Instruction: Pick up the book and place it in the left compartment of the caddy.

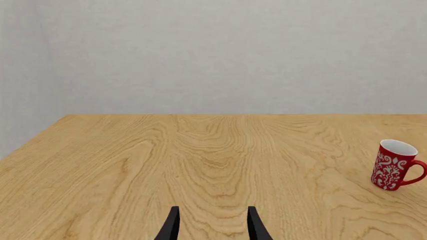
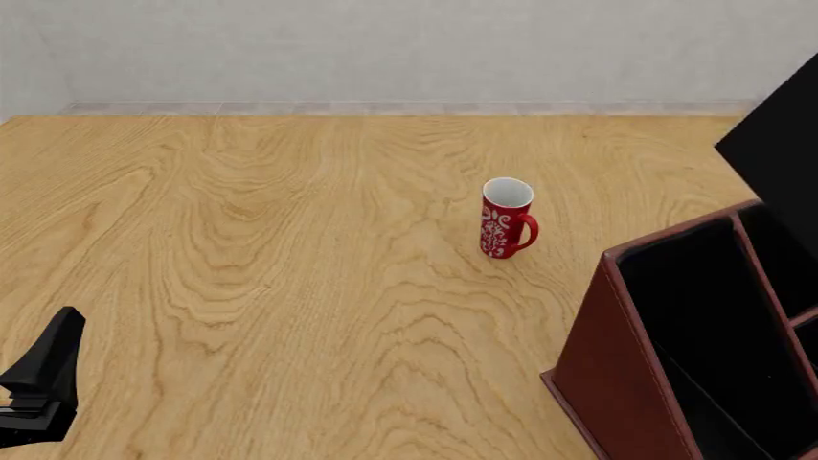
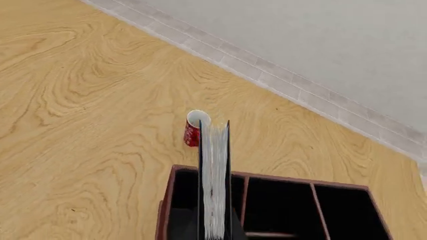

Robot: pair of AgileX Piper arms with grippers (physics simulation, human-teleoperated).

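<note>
While your left gripper (image 1: 212,226) idles with fingers spread over bare table (image 1: 200,160), the front view lists red mug (image 2: 507,218) and caddy (image 2: 626,374). Right wrist view: book (image 3: 214,185), stiff and probably weighty, hangs edge-on above the left compartment (image 3: 183,200); the right fingers' grip is unseen, so I cannot tell.

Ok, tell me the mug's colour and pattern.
The mug is red with a white ornamental pattern and a white interior; clearest in the front view.

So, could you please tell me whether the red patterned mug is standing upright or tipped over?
Upright: the red patterned mug stands on its base on the wooden table, white-lined mouth facing up.
</note>
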